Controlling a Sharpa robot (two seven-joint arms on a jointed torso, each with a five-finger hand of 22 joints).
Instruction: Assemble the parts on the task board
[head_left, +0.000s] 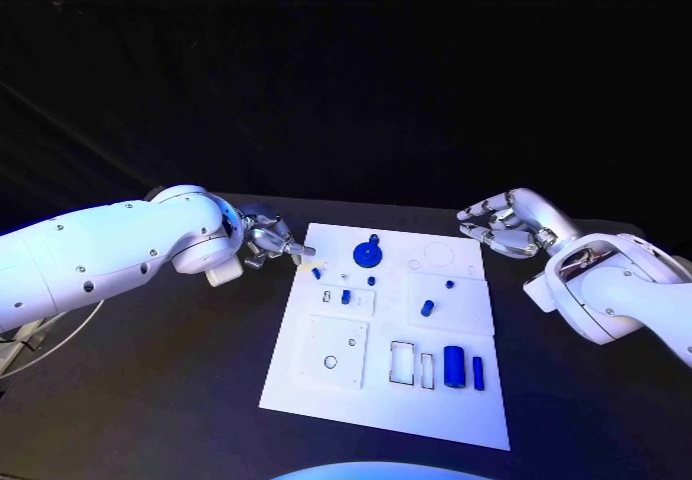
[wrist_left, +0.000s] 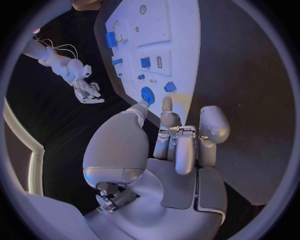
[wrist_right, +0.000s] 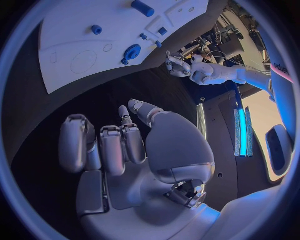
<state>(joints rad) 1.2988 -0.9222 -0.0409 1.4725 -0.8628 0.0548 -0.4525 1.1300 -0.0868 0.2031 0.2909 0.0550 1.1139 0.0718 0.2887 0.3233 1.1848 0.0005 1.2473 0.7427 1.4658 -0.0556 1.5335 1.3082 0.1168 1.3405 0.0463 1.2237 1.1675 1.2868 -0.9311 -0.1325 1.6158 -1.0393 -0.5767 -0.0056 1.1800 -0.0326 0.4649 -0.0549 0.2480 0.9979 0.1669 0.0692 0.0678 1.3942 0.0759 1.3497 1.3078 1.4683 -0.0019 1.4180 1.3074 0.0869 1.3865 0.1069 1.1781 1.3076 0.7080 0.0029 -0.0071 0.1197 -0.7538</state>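
- While nothing is yet in my grasp, the head view shows my left hand (head_left: 267, 243) hovering just off the far left corner of the task board (head_left: 346, 400), fingers (head_left: 296, 249) loosely curled and empty. My right hand (head_left: 505, 228) hangs beyond the far right corner, fingers half-curled, also empty. The round blue part (head_left: 369, 254) lies on the board's far section; two blue bars (head_left: 454, 366) sit in the near right area beside empty slots.
- From the left wrist view, my left hand (wrist_left: 181, 145) has its fingers drawn partly in, holding nothing; the round blue part (wrist_left: 147, 94) lies just ahead of the fingertips, with a small blue part (wrist_left: 169, 87) beside it.
- From the right wrist view, my right hand (wrist_right: 119, 150) is likewise empty, well apart from the board (wrist_right: 75, 45).
- Judgement: approach stage, no part picked. Next move calls for my left fingers to spread, descend and pinch a nearby part.
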